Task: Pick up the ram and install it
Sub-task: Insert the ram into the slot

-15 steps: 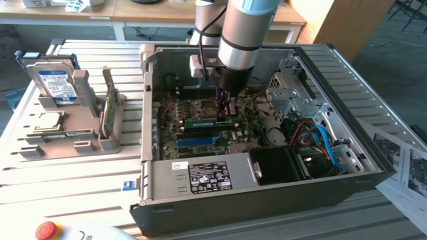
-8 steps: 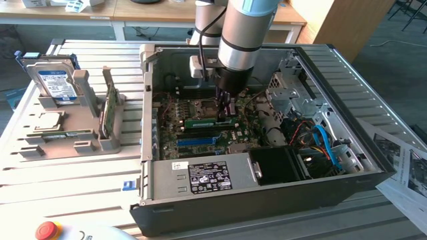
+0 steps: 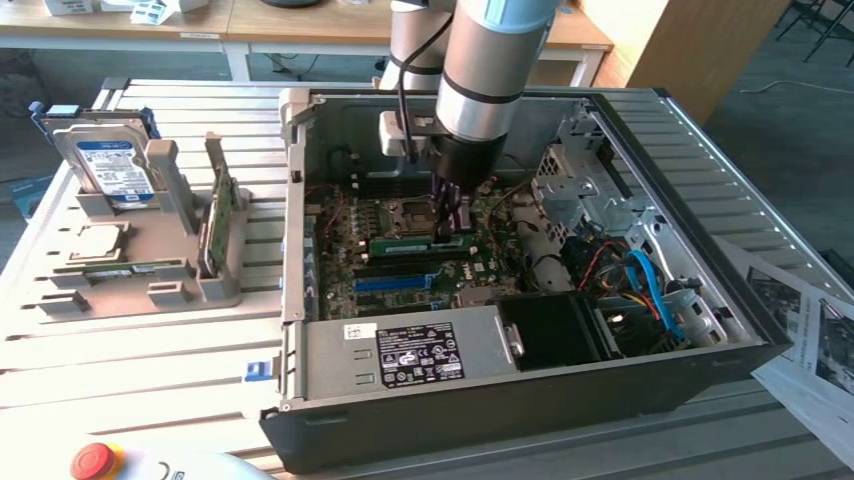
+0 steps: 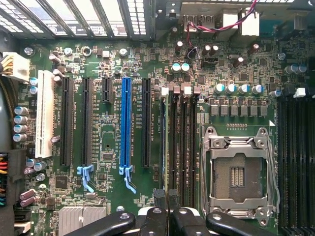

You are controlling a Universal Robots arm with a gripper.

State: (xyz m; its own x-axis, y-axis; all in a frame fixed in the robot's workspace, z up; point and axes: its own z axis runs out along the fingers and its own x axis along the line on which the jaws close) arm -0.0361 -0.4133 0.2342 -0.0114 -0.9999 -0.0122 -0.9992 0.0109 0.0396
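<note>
The ram (image 3: 416, 243) is a thin green stick standing on edge in a memory slot of the motherboard (image 3: 387, 285), inside the open computer case (image 3: 534, 395). My gripper (image 3: 458, 233) reaches straight down into the case. Its fingertips are shut together at the end of the ram on the exterior view's right. In the wrist view the ram (image 4: 165, 142) shows edge-on as a pale strip along the slot, and my gripper (image 4: 168, 192) is at its near end. Whether the tips pinch the stick or only rest on its top edge cannot be told.
An empty processor socket (image 4: 236, 174) lies beside the memory slots. A grey holder (image 3: 147, 275) to the case's left carries a blue-labelled hard drive (image 3: 110, 165), a silver processor (image 3: 91, 242) and another upright green stick (image 3: 218, 215). A red button (image 3: 94, 460) sits at the front.
</note>
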